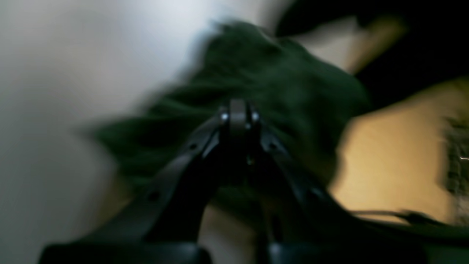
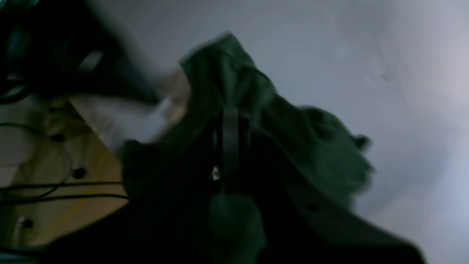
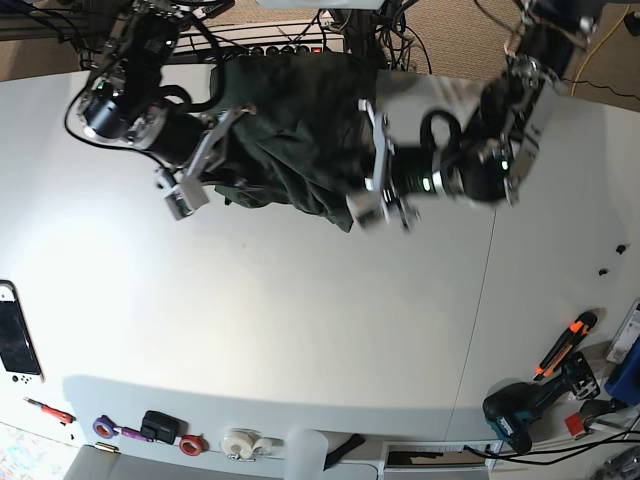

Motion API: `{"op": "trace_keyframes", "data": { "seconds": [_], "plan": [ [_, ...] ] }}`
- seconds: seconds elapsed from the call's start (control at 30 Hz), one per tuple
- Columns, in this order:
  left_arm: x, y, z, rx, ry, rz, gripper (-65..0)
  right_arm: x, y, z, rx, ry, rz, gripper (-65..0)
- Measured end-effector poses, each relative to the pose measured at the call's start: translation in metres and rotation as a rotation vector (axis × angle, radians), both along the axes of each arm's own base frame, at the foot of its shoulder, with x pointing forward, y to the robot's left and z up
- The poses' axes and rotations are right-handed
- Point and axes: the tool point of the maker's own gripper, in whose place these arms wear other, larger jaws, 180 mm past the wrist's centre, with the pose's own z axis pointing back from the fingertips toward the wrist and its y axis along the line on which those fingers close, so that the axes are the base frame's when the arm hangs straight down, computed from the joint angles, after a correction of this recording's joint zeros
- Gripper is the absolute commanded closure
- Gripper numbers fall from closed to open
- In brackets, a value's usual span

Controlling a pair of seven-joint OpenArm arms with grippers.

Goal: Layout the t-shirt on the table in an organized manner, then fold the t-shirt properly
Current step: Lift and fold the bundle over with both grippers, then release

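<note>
Shirt (image 3: 290, 130) bunched at top centre of base view, lying on the desk (image 3: 300, 330) between both arms. Left end effector (image 1: 238, 117) shut and empty above green knit; right end effector (image 2: 231, 146) likewise shut and empty above fabric. Soft, light, limp cloth: likely to sag and crumple, not slip. Best gripped at shoulder seams or hem corners for spreading flat.

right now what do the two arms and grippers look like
Both arms are black with looping black cables. The right gripper and left gripper have pale grey plates and dark, tapered fingers with small holes and silver screws at the tips. The left arm shows small green lights.
</note>
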Motion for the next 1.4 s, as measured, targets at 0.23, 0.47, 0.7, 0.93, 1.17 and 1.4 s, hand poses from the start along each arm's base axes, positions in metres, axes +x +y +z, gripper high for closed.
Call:
{"op": "trace_keyframes", "data": {
  "seconds": [0.23, 0.47, 0.7, 0.93, 1.17, 1.4],
  "plan": [
    [-0.044, -0.026, 0.001, -0.119, 0.112, -0.073, 0.0, 0.001, -0.035, 0.002, 0.184, 0.03, -0.059, 0.0],
    [-0.049, -0.021, -0.015, -0.05, 0.113, -0.068, 0.0, -0.002, -0.023, -0.011, 0.295, 0.097, -0.025, 0.0],
    [-0.06, -0.014, -0.037, 0.032, 0.122, -0.05, 0.0, -0.004, -0.016, -0.044, 0.099, 0.177, 0.014, 0.0],
    [-0.063, -0.009, -0.05, 0.084, 0.144, -0.009, 0.0, -0.011, -0.04, -0.079, -0.149, 0.254, -0.02, 0.0],
    [-0.074, -0.009, -0.055, 0.081, 0.172, -0.005, 0.0, 0.015, -0.061, -0.075, -0.254, 0.148, -0.107, 0.0],
    [-0.077, -0.009, -0.056, 0.078, 0.182, -0.004, 0.0, 0.065, -0.085, -0.046, -0.286, -0.033, -0.28, 0.0]
  ]
}}
